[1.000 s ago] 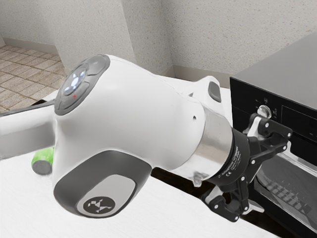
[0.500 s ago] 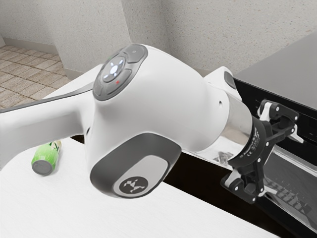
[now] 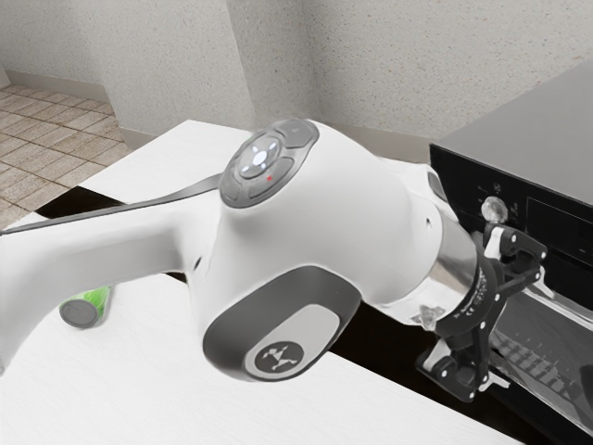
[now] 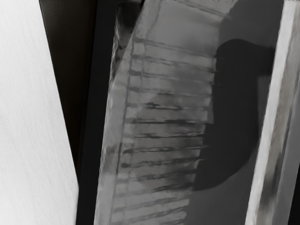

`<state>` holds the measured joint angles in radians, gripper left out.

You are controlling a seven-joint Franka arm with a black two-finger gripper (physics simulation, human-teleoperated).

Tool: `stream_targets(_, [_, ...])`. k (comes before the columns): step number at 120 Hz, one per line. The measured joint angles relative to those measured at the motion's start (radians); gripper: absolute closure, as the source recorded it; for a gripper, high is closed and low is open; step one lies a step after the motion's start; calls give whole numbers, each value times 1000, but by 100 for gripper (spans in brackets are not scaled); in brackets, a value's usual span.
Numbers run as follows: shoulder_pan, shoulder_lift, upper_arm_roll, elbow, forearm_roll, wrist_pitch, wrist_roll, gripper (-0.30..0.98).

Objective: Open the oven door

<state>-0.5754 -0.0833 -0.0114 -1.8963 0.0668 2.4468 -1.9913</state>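
Oven door (image 3: 556, 363) at the exterior view's right, shut beneath the control panel (image 3: 463, 188); its pale handle (image 4: 269, 122) runs along the window's edge, with ribbed rack lines (image 4: 164, 122) seen through the glass. The tool (image 3: 521, 326) is released, its two fingers parted widely in front of the door; one finger lies near the handle, though whether they touch cannot be told; a dark shadow (image 4: 234, 122) falls across the window beside the handle. The round knob (image 3: 494, 209) sits on the panel; a green bottle (image 3: 96, 300) lies on the white desk (image 3: 139, 380), well apart from the oven, at the exterior view's left.
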Motion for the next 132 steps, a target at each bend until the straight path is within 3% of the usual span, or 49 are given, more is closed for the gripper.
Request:
stream_targets(25, [13, -17, 0, -56, -56, 0, 21, 0])
stream_targets(46, [106, -193, -40, -267, -62, 6, 28, 0])
stream_targets(56, [237, -323, -163, -374, -74, 17, 26, 0])
stream_targets(62, [370, -431, -279, -433, -103, 25, 22, 1])
stream_targets(70, [610, -643, -502, -496, -228, 22, 36, 1])
stream_targets(78, [714, -706, -592, -494, -322, -3, 61, 1])
stream_targets(82, [732, -653, -563, -389, -305, -62, 85, 1])
stream_targets(93, [755, -398, -455, 135, -138, -387, 155, 1])
stream_targets(100, [760, -322, -333, 294, -92, -574, 195, 0])
stream_targets(111, [824, -266, -195, 329, -74, -772, 274, 0])
stream_targets(132, [814, -287, -169, 142, -136, -913, 416, 0])
